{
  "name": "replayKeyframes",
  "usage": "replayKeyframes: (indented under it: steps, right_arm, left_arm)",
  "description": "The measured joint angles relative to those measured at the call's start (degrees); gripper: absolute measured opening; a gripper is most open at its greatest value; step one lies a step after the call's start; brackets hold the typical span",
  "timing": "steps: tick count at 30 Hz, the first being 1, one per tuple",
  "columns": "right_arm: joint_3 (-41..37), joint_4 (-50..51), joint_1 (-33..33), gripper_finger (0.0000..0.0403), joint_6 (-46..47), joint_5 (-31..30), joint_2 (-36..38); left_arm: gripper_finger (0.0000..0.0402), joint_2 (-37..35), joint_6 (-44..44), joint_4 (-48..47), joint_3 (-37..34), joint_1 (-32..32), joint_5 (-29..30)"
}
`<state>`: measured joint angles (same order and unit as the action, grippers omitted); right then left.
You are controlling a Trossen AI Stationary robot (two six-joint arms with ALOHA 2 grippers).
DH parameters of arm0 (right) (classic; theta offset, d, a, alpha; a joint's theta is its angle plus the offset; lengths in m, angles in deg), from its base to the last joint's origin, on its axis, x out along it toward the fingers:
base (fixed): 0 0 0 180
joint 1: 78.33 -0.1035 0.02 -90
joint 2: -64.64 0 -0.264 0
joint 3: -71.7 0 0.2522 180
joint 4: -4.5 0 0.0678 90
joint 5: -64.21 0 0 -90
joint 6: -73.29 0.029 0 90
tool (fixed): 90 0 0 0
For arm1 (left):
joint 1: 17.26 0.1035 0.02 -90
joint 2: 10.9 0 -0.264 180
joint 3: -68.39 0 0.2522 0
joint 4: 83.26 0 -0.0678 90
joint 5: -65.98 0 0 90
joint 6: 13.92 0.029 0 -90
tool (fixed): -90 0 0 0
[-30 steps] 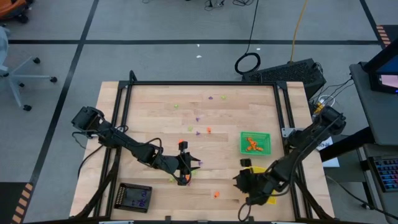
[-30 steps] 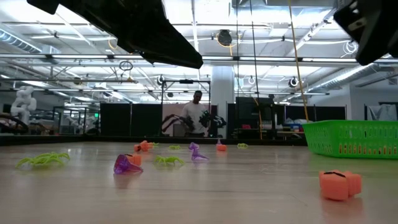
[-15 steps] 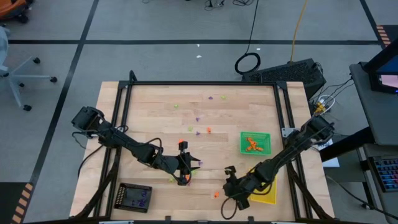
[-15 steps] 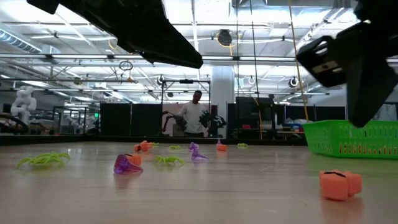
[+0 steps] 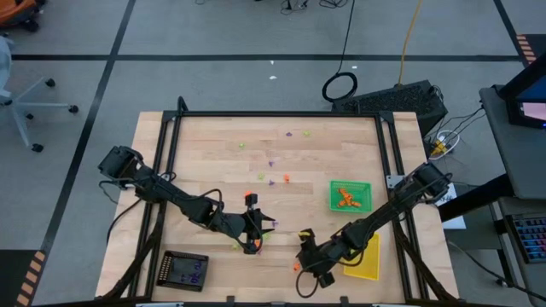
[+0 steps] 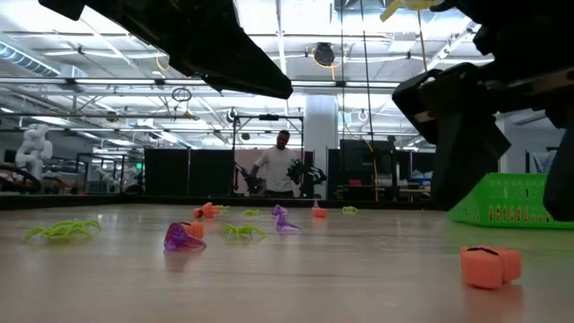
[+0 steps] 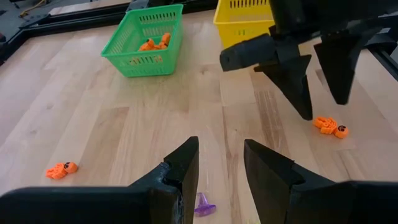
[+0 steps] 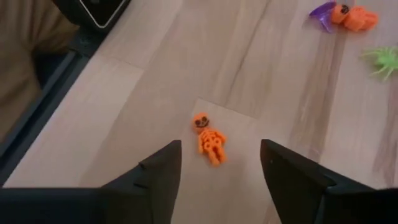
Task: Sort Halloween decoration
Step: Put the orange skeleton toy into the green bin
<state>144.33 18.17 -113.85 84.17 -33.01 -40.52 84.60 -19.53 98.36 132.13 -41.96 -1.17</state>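
The Halloween decoration lies scattered on the wooden table. An orange skeleton (image 8: 208, 140) lies near the table's front edge, also seen as the orange skeleton (image 5: 296, 266) from above. My right gripper (image 8: 219, 149) hangs open just above it, one finger on either side, touching nothing. My left gripper (image 7: 221, 152) stands open left of it, over a purple trinket (image 7: 203, 204) on the table. In the left wrist view my right gripper (image 7: 320, 99) points down beside the skeleton (image 7: 331, 126).
A green tray (image 5: 351, 195) holding orange trinkets stands at the right, a yellow tray (image 5: 365, 258) near the front right, a black tray (image 5: 185, 270) at the front left. More trinkets, such as an orange one (image 7: 62, 169) and a green spider (image 6: 63, 231), lie about mid-table.
My right gripper has gone toward the table's left edge along the front, away from the yellow tray, and has sunk toward the orange skeleton, tipping further downward. My left arm has kept still.
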Motion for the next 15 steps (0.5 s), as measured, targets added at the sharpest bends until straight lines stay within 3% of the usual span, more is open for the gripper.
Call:
replayKeyframes:
  steps: [15]
  right_arm:
    - [0.1,-4.7,0.0,0.0205,-1.9,0.1,-4.9]
  left_arm:
    - [0.0128,0.0,0.0,-0.1,0.0,0.0,0.0]
